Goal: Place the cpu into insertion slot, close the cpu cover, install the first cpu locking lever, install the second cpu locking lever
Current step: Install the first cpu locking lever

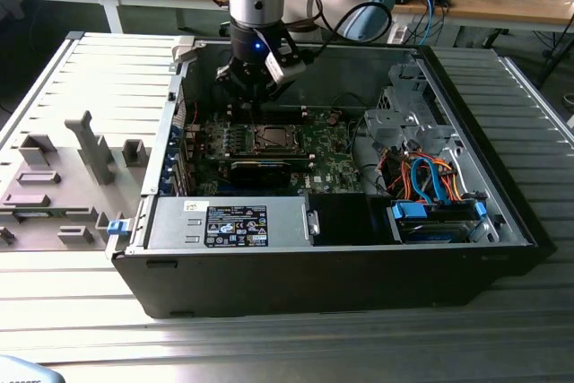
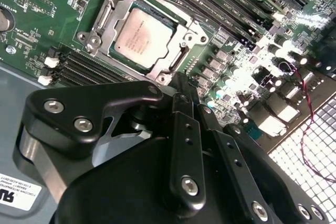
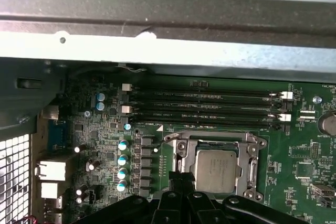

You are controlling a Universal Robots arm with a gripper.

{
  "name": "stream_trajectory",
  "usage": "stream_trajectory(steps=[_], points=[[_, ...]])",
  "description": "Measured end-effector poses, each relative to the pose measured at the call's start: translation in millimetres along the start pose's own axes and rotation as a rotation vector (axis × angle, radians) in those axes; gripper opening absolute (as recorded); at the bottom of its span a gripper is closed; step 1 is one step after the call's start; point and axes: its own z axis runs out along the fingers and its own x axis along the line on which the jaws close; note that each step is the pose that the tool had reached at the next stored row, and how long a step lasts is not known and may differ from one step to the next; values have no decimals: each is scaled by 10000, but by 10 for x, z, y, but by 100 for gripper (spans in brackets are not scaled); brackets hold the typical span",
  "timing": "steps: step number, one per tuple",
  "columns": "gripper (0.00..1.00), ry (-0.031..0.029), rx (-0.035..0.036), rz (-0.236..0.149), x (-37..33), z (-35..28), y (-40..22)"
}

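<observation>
Fingers first: my gripper [image 2: 181, 80] has its fingertips pinched together with nothing between them, as far as the second wrist view shows. Not carrying anything. A narrow closed tip suits poking at small socket hardware, so I read that as deliberate.

Tip hangs just beside the near edge of the insertion slot [image 1: 269, 138], above the board and not over the middle. My guess: it's offset because the latch hardware runs along the socket's sides.

The cpu [image 2: 143, 38] is in the slot, lying flat and square to the rim, dull silver top facing up. The first wrist view shows the same. So placement looks done.

The cpu cover [image 2: 178, 59] appears to be down: the silver frame lies around the chip, with the top showing through the window. Whether either locking lever is hooked, I can't tell; the thin metal along the socket edges doesn't resolve well enough.

Past the socket:
- the long black memory slots [image 3: 205, 106], running parallel to the socket's far side
- a row of capacitors [image 3: 122, 158] beside the socket, near my tip, so little room for sideways swing there
- beyond those, the case wall [image 3: 168, 45]

In the exterior view I'm reaching straight down into the open computer case [image 1: 296, 284], with the arm vertical, probably so it clears the walls. The black labelled box [image 1: 233, 226] sits at the case's front, well apart from me.
</observation>
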Motion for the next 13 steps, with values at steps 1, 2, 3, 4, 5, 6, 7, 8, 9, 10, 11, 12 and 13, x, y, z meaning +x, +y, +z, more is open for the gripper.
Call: stream_trajectory(steps=[1,2,3,4,5,6,7,8,9,10,11,12,13], points=[[11,0,-1,0,7,0,1],[11,1,-1,0,20,-1,2],[11,1,-5,0,31,-1,4],[11,-1,-11,0,56,0,7],[11,-6,-15,3,83,0,10],[11,-11,-19,4,100,-1,12],[11,-16,-31,4,114,0,13],[11,-21,-46,4,125,-1,16],[11,-29,-58,5,138,-5,18],[11,-44,-75,5,152,-16,20],[11,-59,-87,6,164,-30,22],[11,-74,-98,5,177,-45,24],[11,-91,-108,6,193,-61,25]])
